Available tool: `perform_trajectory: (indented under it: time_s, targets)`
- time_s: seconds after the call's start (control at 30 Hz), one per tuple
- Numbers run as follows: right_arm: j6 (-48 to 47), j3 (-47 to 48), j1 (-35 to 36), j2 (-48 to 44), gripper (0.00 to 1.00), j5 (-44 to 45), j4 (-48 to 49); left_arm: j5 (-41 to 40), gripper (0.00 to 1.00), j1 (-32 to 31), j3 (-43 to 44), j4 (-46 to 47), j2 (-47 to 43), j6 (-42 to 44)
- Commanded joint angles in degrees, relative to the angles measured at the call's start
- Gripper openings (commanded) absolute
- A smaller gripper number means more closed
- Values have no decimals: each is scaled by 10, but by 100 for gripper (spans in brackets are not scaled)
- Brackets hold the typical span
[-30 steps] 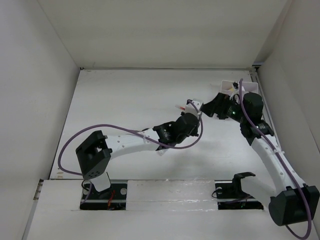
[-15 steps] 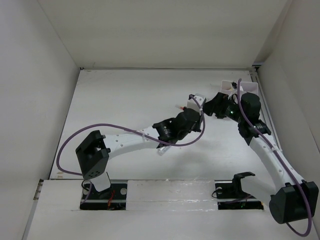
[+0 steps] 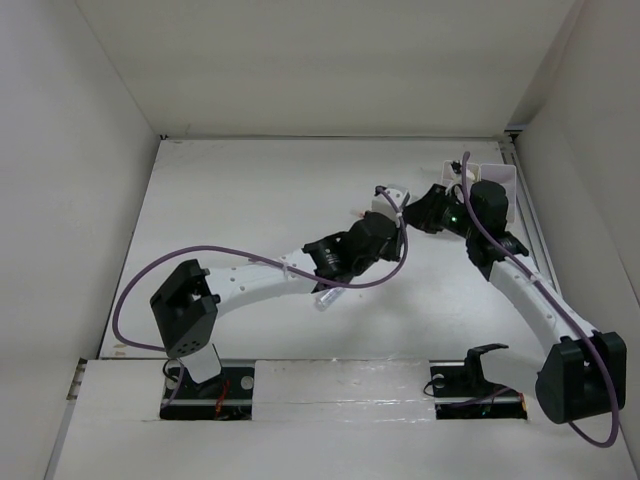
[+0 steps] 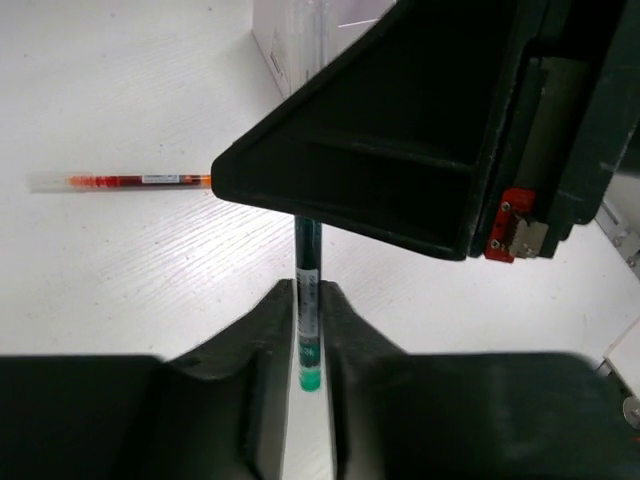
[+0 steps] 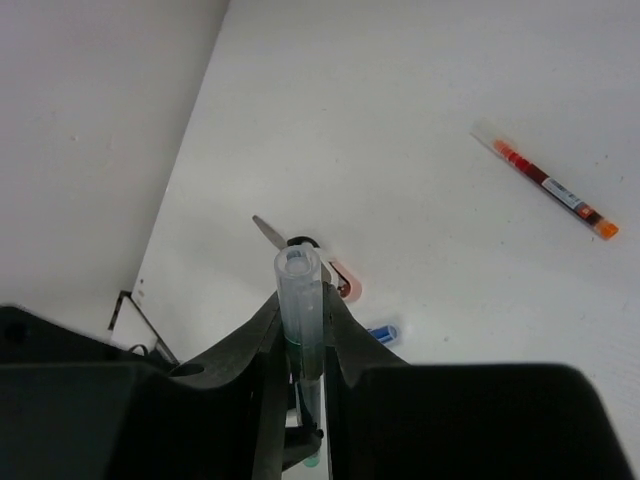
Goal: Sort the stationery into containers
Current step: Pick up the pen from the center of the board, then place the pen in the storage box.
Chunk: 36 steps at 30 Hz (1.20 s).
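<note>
White matte counter, faintly grained, carries a thin red pen with a clear cap lying flat near a translucent white plastic bin. The left jaws pinch narrow on a slim green-inked pen with a clear barrel. The right jaws, equally narrow, clamp the same pen's open tubular end.

No text is readable anywhere: the red pen and the green pen carry small printed labels, too tiny and blurred to read.
</note>
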Motion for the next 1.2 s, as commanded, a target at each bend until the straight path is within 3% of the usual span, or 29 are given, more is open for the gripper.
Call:
perform_trajectory:
  time_s: [0.0,0.03,0.17,0.3,0.47,0.57,0.77,0.9,0.97,1.17]
  targets:
    - [-1,21,10,-7,0,-11,26,-22,16,10,32,10,-27,-3]
    - [-8,27,10,-7,0,-5,26,-27,51,10,32,4,-27,-3]
    - [-59,59,-6,16,0,48,26,-50,100,10,32,-11,-27,-17]
    - [-102,108,-58,59,0,101,26,-56,100,10,12,-34,-47,-29]
    - [-132,159,-128,94,0,230,33,-76,100,10,-17,-113,-102,-90]
    - [-132,154,-165,106,0,283,110,-67,100,10,-48,-153,-134,-119]
    - [-119,187,-242,175,0,277,198,-49,100,10,-121,-180,-204,-132]
    - [-104,228,-262,240,0,291,209,-49,100,10,-150,-186,-249,-110]
    - [-97,248,-290,281,0,248,226,-49,100,10,-159,-191,-263,-110]
    - [-90,281,-311,311,0,227,226,-20,100,5,-203,-146,-302,-96]
